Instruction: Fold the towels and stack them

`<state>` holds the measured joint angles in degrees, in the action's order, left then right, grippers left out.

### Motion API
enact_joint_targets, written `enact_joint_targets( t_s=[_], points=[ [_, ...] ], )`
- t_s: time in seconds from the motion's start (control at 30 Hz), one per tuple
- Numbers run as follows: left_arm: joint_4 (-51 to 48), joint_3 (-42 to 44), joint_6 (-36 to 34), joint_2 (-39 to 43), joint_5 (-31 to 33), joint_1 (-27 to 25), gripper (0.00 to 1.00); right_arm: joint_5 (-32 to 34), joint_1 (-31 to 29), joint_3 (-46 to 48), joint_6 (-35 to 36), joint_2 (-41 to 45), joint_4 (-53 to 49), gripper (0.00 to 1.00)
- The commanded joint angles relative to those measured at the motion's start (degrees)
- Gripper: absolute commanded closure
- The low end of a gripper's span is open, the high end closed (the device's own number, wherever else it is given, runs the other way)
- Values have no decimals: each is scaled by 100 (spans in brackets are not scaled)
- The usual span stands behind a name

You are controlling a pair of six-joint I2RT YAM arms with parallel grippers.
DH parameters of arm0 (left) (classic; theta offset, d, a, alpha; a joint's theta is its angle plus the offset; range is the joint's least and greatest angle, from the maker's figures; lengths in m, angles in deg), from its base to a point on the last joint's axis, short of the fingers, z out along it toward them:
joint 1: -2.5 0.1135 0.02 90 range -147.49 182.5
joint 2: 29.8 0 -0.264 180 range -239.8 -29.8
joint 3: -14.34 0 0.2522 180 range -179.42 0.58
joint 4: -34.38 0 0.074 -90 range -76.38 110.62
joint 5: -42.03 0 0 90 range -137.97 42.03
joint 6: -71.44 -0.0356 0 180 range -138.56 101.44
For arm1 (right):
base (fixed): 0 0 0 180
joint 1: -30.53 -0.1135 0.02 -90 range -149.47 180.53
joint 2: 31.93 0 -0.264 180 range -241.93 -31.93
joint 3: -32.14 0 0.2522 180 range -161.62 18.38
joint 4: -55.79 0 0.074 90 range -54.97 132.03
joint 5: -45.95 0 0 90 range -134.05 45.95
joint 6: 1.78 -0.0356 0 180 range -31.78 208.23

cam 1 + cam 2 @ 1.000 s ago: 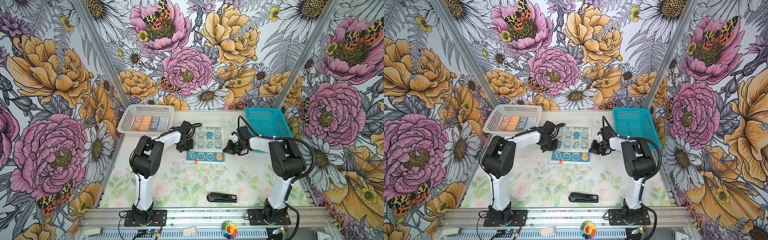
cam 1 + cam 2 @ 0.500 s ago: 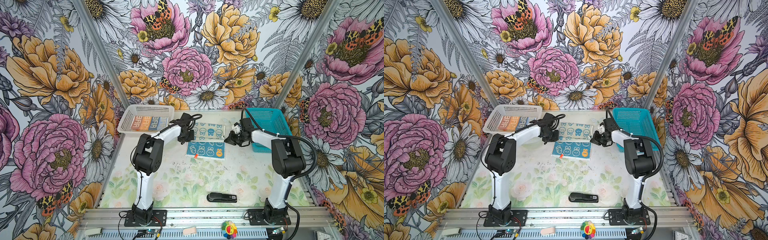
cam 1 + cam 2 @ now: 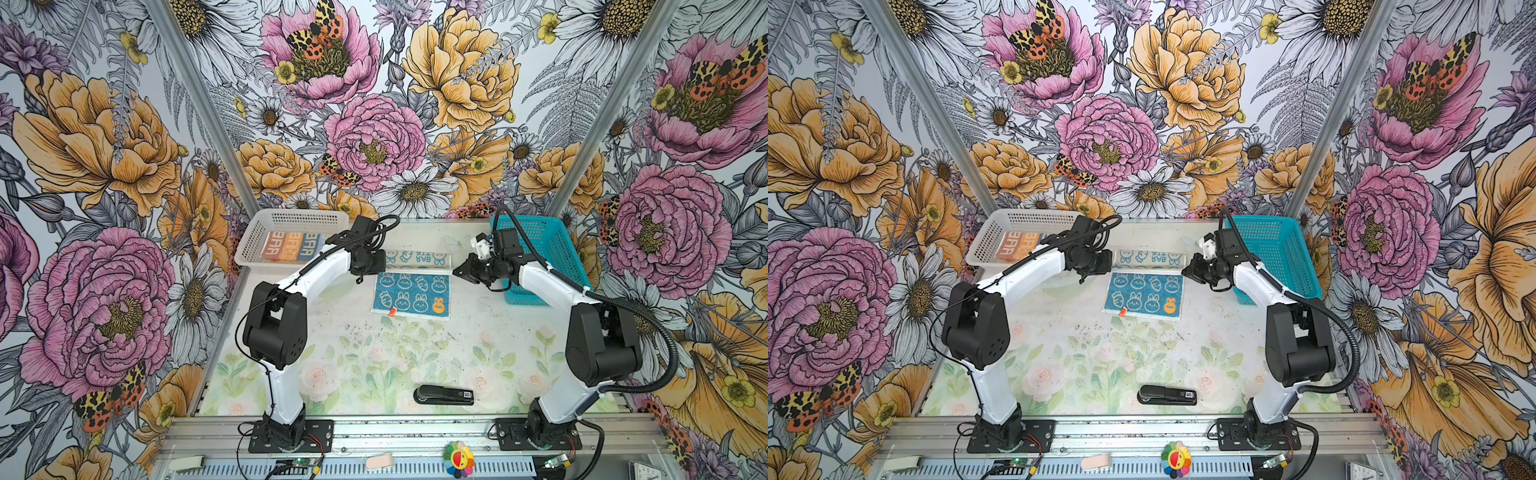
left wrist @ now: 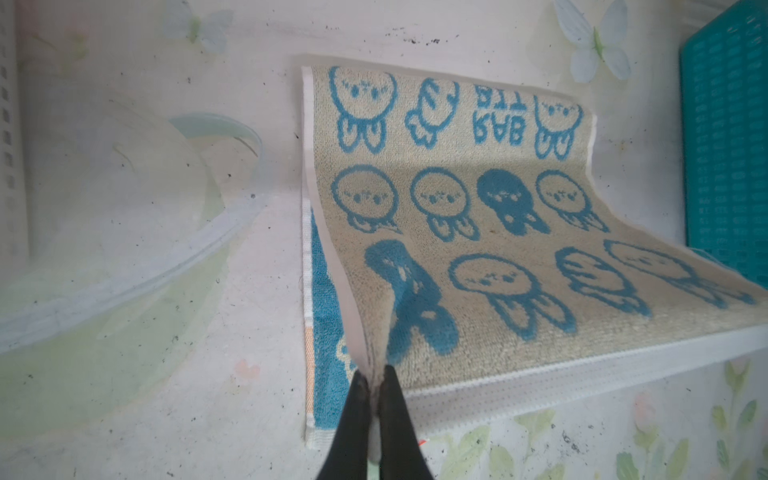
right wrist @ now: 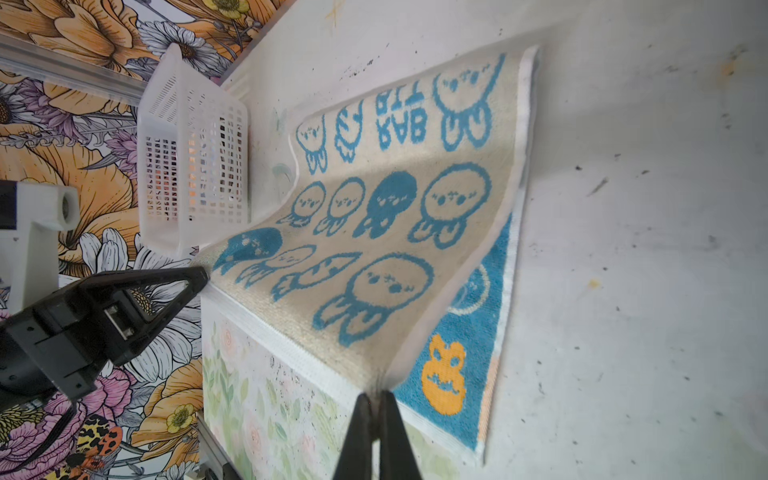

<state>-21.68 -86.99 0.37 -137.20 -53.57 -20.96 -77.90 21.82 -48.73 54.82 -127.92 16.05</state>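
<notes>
Cream reverse of teal-blue terry towel (image 3: 411,293) reads "RAB BIT", upside down in both wrist views, among blue bunny and carrot outlines; 1 orange bunny on the blue face. Towel lies centre-far: near part flat, blue up; far part curled over, hem raised. Left gripper (image 4: 376,376) and right gripper (image 5: 377,397) each pinched tight on 1 hem corner. White perforated plastic basket (image 3: 253,249), far left, holds striped orange-cream-blue lettered towel (image 3: 291,246). Teal perforated plastic basket (image 3: 557,253) far right.
</notes>
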Motion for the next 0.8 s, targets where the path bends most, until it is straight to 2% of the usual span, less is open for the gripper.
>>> enact_joint_targets(
  t_s=[0.0,0.37,0.77],
  points=[
    [-414,491,-66,139,727,170,100,706,83,459,89,180,-275,100],
    [-77,1374,48,-50,1013,-147,100,815,-292,1503,-95,-164,376,100],
    [62,1379,41,-472,1000,-183,100,826,-298,1545,-120,-804,738,100]
  ],
)
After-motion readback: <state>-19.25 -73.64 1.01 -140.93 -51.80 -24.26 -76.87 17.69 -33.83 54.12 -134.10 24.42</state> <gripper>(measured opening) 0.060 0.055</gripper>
